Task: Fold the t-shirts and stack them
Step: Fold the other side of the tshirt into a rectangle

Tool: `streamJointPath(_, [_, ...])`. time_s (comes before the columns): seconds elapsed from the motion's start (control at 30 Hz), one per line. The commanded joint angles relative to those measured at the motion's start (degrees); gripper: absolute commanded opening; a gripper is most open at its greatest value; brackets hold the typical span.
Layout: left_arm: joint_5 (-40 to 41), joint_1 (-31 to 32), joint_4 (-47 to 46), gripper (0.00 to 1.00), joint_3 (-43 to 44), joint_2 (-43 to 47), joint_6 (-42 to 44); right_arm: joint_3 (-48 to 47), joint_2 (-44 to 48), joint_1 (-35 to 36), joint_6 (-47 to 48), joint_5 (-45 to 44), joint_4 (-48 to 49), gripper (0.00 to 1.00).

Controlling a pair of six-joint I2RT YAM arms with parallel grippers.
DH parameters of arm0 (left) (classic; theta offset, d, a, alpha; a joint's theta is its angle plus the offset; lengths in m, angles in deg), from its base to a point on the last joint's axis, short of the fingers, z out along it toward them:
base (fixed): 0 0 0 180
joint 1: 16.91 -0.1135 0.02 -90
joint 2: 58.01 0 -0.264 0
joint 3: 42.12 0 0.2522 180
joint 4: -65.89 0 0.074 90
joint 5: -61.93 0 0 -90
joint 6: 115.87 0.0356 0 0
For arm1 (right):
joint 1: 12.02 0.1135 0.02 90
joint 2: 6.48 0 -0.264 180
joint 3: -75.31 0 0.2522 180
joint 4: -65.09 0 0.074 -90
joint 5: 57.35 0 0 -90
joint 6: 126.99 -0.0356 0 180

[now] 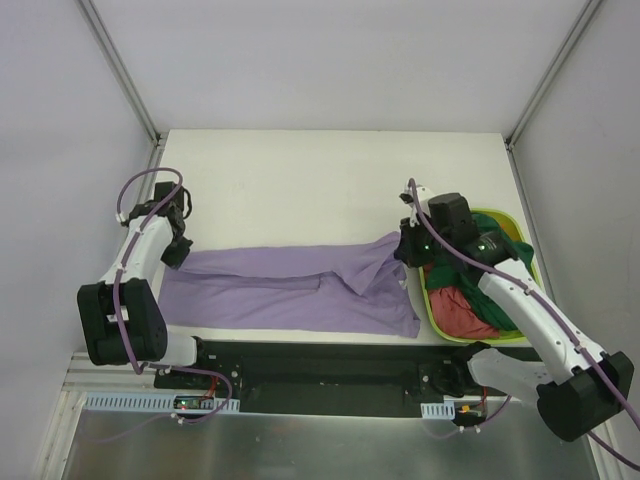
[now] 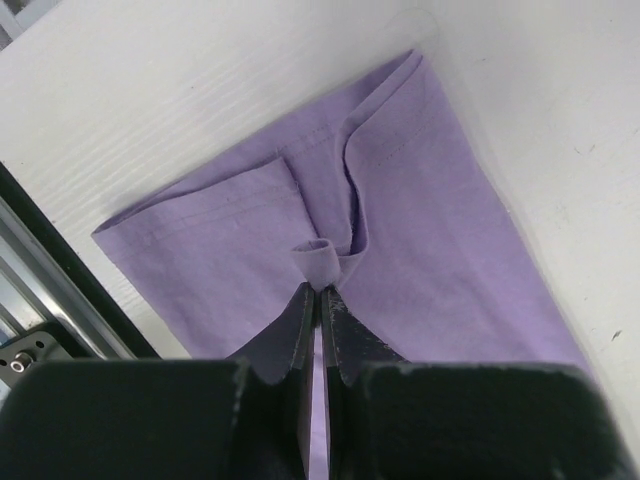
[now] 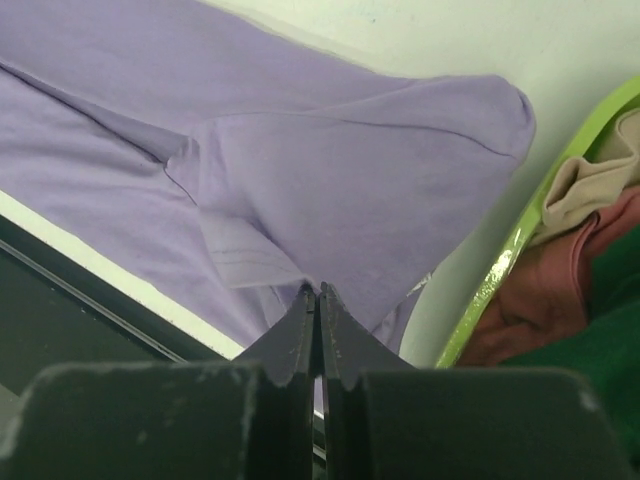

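The task is at an early stage, as I judge it; only the purple shirt [image 1: 290, 285] is out on the table [image 1: 300, 180], and nothing is stacked yet. It lies near the front edge as a long band running left to right between the two arms; layers already overlap along its length, so a lengthwise fold seems to be in hand, but no compact bundle has been made. The left jaws are closed on a small pinch of the purple cloth at the shirt's left end, a little roll of fabric poking out past their tips; the right jaws are likewise pressed together on the cloth at the right end, where the shirt rises slightly off the table toward them. The green shirt [image 1: 500, 265] and the red-pink shirt [image 1: 465, 315] sit crumpled in the basket [image 1: 528, 262] at the right, with a bit of beige cloth [image 3: 585, 190] beside them; these are all left to fold.

The purple fabric is a thin, matte knit, soft enough to drape and crease; stitched hems show along its edges, and one corner is turned back on itself. The basket is hard, glossy lime-green plastic with a rounded rim; the table is white and faintly grained; the jaws are black, flat and tapering.
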Motion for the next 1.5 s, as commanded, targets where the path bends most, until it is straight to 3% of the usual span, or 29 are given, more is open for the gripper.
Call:
streamJointPath(0.0, [3.19,-0.49,0.72,0.0,-1.29,3.47,-2.19,0.02,3.26,0.22,1.22,-0.73,-2.91,0.0])
streamJointPath(0.43, [3.98,-0.58,0.54,0.0,-3.75,1.98,-2.81,6.17,5.29,0.31,-0.44,1.56,-7.65,0.02])
streamJointPath(0.63, [4.95,-0.58,0.63,0.0,-3.75,1.45,-2.9,9.07,7.75,0.31,-5.45,6.39,-8.71,0.02])
streamJointPath(1.13, [5.04,-0.58,0.63,0.0,5.65,-3.56,0.26,5.29,6.43,0.49,-6.34,4.64,-13.37,0.03])
streamJointPath(1.47, [6.44,-0.58,0.72,0.0,-1.37,-3.91,-2.2,10.04,6.34,0.57,-7.57,8.5,-15.3,0.07])
